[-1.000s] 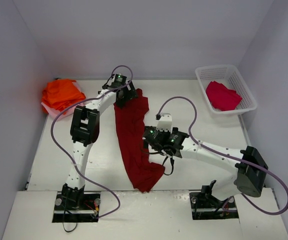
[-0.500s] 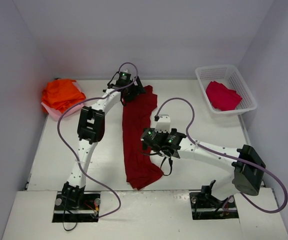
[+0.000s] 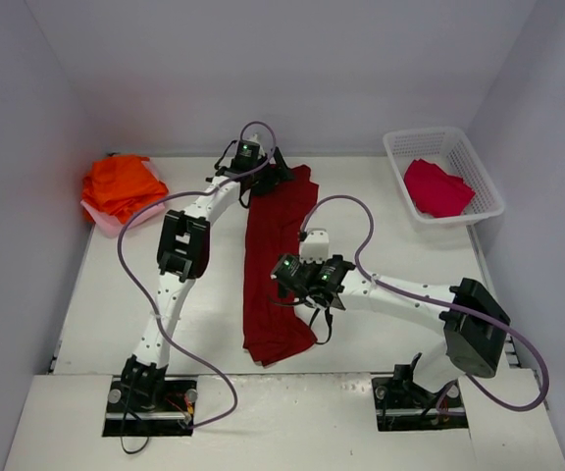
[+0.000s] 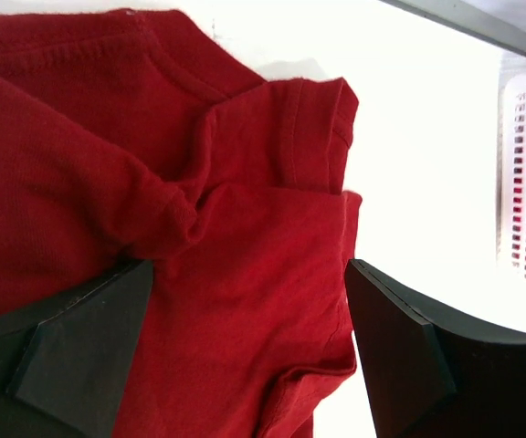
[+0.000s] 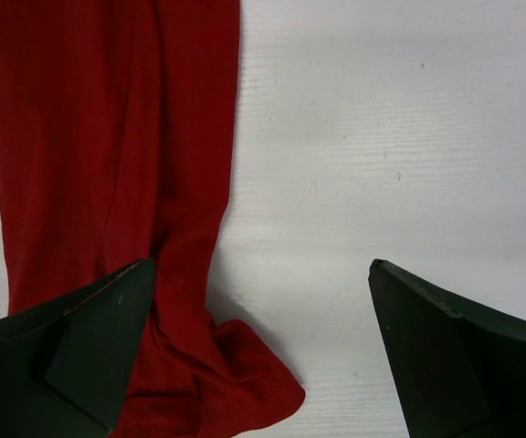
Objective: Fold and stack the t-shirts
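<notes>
Between the wide-spread fingers of the left gripper [image 4: 249,274] lies the bunched sleeve end of the dark red t-shirt [image 3: 263,255], judged limp and light, its hem end beside one finger of the wider right gripper [image 5: 261,274]; pinch hemmed corners.

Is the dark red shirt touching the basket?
Apart. The top view shows bare table between the shirt and the basket.

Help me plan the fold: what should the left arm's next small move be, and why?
Probably lower the left gripper and close on the bunched far end of the dark red t-shirt: the jaws stand open over that cloth, which lies in a narrow rumpled strip.
</notes>
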